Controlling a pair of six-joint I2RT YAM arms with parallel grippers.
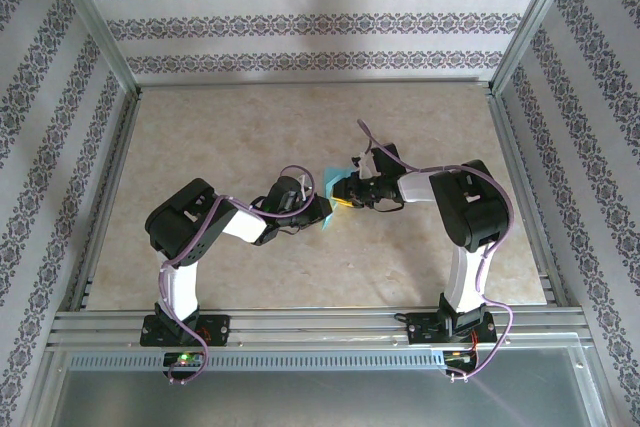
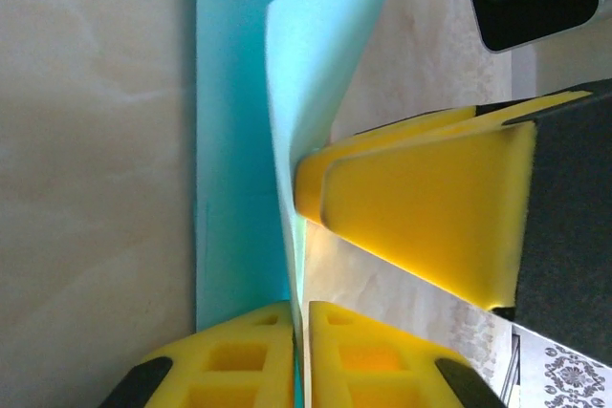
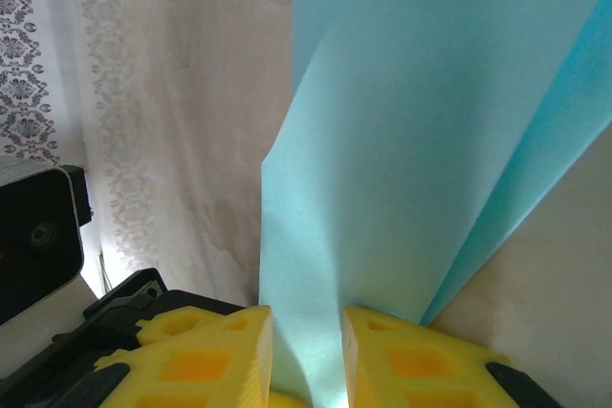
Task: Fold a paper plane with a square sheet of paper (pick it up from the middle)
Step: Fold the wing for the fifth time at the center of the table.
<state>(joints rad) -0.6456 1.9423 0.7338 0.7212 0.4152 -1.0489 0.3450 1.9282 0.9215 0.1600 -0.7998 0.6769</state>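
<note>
1. Plane [image 1: 334, 181] is held over the middle of the counter [image 1: 230, 137], caught where the tips of my two arms meet.
2. From above I see little of it: a pale blue scrap between the two wrists, with a bit of yellow just below it.
3. My left fingers [image 2: 283, 336] are clamped on it. In the left wrist view the yellow pads press nearly together, with one thin edge of paper running up between them.
4. Above that pinch the sheet rises and curls to the right, and a deeper blue panel stands behind it on the left.
5. My right fingers [image 3: 260, 351] are part open against it. In the right wrist view the paper fills the gap between the pads, a wider gap than on the left side.
6. From the right fingers the paper fans upward in long panels with straight creases, lighter in the middle and deeper blue at the right.
7. Seen from the left wrist, the right fingers come in from the right and meet the paper just above my left pinch, near it but apart.
8. The left arm [image 1: 190, 222] reaches in from the left and the right arm [image 1: 470, 207] from the right, both with bent elbows.
9. I can't tell whether any part of the paper touches the counter.
</note>
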